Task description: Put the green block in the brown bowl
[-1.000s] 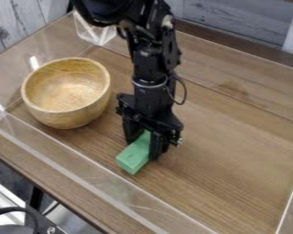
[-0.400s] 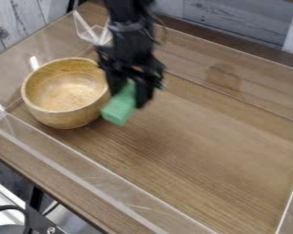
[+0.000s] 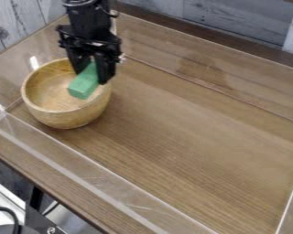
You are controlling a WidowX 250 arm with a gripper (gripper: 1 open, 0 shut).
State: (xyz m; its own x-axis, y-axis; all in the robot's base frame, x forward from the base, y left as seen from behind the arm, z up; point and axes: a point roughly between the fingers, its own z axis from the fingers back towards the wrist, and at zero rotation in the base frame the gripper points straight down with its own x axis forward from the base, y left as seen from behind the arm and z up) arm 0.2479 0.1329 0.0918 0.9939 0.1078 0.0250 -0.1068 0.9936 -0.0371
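hand: clamped on green block, upper left of frame
green block: tilted, over brown bowl opening, upper left
brown bowl: on tabletop, left side of frame

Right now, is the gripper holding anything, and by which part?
Yes: the gripper holds the block by its upper end, the lower end hanging over the bowl.

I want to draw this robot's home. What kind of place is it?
Probably a workshop or robot lab: there's a robot arm, a wooden table with clear strips along its edge, and black cables in the corner.
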